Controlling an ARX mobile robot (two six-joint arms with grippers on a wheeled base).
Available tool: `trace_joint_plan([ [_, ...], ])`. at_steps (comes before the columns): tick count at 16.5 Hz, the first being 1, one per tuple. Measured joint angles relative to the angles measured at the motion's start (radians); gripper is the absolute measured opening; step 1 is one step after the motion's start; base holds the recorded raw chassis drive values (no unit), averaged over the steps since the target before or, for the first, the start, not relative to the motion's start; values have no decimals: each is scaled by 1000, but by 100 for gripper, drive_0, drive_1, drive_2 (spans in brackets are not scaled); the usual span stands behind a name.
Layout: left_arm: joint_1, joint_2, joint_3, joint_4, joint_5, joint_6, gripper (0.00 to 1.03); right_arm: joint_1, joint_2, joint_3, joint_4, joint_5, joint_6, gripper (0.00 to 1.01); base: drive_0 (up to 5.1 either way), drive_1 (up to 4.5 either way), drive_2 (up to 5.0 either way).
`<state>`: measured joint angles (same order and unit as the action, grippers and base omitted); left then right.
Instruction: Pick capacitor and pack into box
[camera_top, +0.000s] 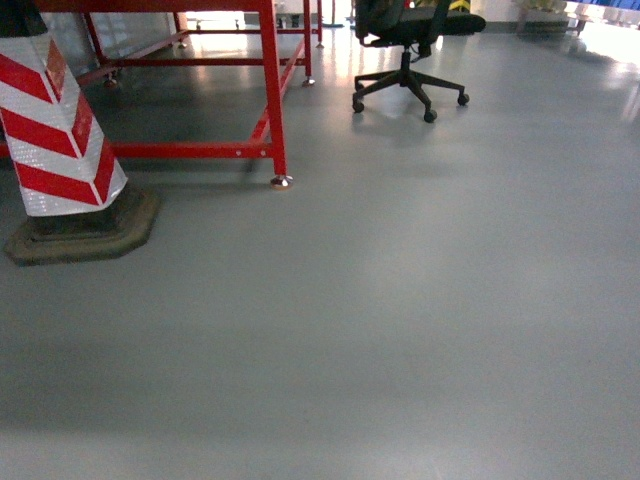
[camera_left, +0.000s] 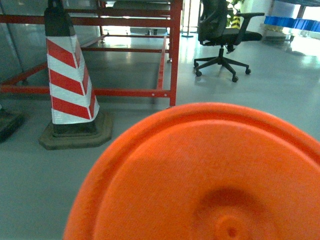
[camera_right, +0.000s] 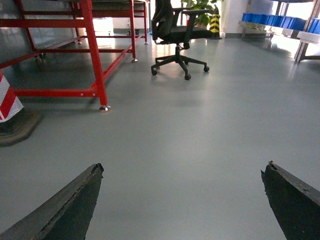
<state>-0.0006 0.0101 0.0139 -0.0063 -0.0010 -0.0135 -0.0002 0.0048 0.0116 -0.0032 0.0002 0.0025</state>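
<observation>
Right wrist view: right hand wide apart above bare floor.

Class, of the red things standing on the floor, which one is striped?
The cone: white diagonal bands cross its red, above a dark base. The frame beside it is plain red throughout.

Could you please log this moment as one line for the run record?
phase: transit | right end effector: open, empty | left view: blocked by orange disc | box: unseen | capacitor: the orange disc, in left gripper | ahead: striped cone, red frame, office chair
</observation>
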Motion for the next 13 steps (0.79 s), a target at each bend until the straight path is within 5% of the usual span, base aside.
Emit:
trace_joint_plan([
  [13, 0, 0, 0, 2, 0, 0, 43, 0, 0, 0, 3, 0, 0, 98, -506, 235, 235],
])
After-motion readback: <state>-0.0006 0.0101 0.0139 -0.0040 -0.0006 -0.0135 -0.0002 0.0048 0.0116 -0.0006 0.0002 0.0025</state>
